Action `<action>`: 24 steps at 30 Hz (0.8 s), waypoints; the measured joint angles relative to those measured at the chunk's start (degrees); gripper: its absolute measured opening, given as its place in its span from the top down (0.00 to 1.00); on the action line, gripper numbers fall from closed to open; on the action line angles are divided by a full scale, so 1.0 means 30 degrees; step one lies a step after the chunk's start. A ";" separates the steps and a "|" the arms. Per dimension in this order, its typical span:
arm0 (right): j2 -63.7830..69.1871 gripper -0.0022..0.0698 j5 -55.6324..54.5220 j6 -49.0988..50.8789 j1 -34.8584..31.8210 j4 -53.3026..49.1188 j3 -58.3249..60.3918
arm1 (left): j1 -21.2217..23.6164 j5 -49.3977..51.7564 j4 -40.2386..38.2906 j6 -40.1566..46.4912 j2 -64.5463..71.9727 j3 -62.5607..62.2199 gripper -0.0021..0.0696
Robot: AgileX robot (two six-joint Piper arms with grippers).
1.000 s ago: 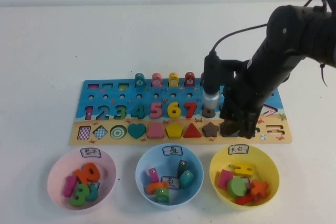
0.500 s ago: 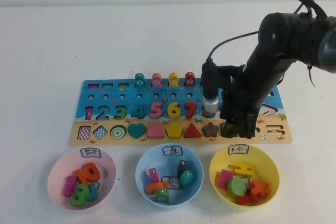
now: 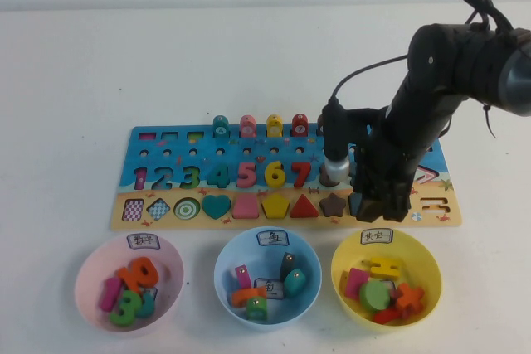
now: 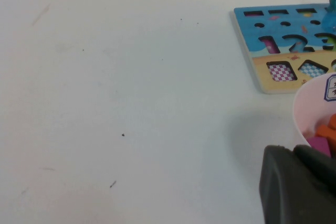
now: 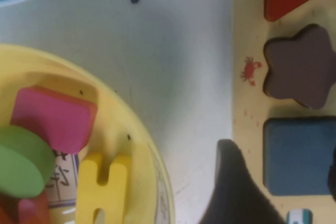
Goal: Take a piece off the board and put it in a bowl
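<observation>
The slate-blue square piece (image 5: 296, 156) lies in its slot in the board's (image 3: 199, 192) front row, beside the dark brown star (image 5: 299, 66). In the high view my right gripper (image 3: 380, 205) hangs right over it and hides most of it. In the right wrist view the right gripper (image 5: 286, 182) is open, with one finger (image 5: 236, 192) on the near side of the piece and the other at the picture's edge. The yellow bowl (image 3: 344, 267) stands just in front of the board, holding several shape pieces. My left gripper (image 4: 299, 187) shows only in the left wrist view, beside the pink bowl (image 4: 310, 108).
The pink bowl (image 3: 87, 275) with numbers and the blue bowl (image 3: 224, 267) with fish pieces stand in front of the board. The red triangle (image 3: 305, 205) and star (image 3: 333, 204) sit left of the gripper. Bare white table lies behind and to the left.
My right gripper has come down a little and closer to the board's front row; the arm above it has shifted slightly. The pieces and bowls have not moved.
</observation>
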 joint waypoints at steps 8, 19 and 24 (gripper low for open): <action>0.0338 0.49 -0.0125 -0.0043 0.0000 -0.0578 0.0000 | 0.0000 0.0000 0.0000 0.0000 0.0000 0.0000 0.98; 0.0431 0.49 -0.0726 -0.0079 0.0000 -0.0683 0.0000 | 0.0000 0.0000 0.0000 0.0000 0.0000 0.0000 0.98; 0.0504 0.49 -0.1005 -0.0079 0.0000 -0.0700 0.0000 | 0.0000 0.0000 0.0000 0.0000 0.0000 0.0000 0.98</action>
